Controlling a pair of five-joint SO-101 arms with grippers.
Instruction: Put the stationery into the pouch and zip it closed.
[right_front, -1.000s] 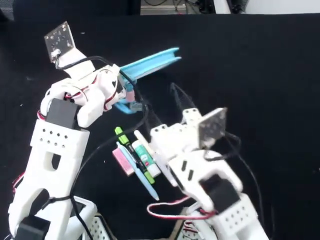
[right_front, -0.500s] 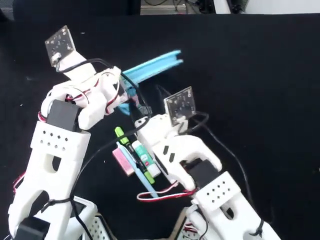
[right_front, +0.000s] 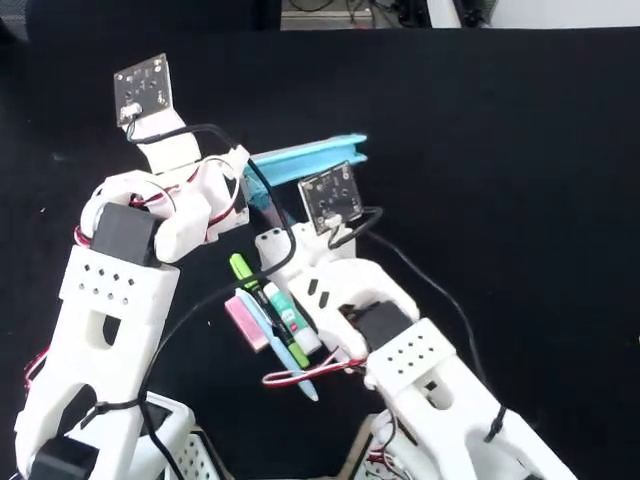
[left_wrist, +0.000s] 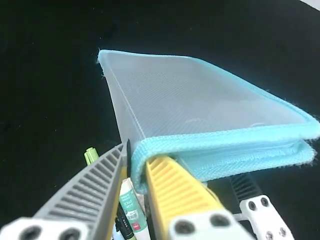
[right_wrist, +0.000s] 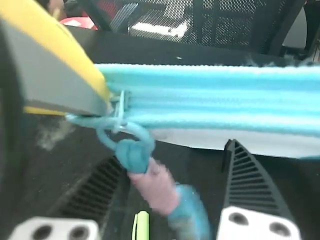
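Left gripper (left_wrist: 134, 167): grey finger and yellow finger pinched tight on one end of the light-blue fabric zip pouch with pale translucent sides (left_wrist: 200, 105). The gripped end is raised above the black tabletop (right_front: 520, 150), and the pouch body runs out flat and straight away from the fingertips, seen edge-on from the high view. Right gripper (right_wrist: 172, 152): jaws spread wide, with the black ribbed fingers (right_wrist: 245, 175) one on either side of the knotted blue-and-pink cord zip pull (right_wrist: 150, 185) and not clamping it (a gap shows on both sides of the cord). The pull hangs from the small metal slider (right_wrist: 119, 112), which sits at the end of the zip, just beside the left gripper's yellow finger. Cannot tell whether the zip is open or closed along its length. The stationery lies outside the pouch, on the tabletop below both grippers and back toward the arm bases, packed side by side: a green highlighter (right_front: 240, 268) nearest the fingertips, a white glue stick with a green label (right_front: 290, 315), a pale-blue pen (right_front: 290, 365) and a pink block eraser (right_front: 245, 322). The dark part in among them is the highlighter's black barrel. The right arm's forearm crosses over one side of this cluster. In the left wrist view the highlighter tip and the glue stick show just beside the grey finger.
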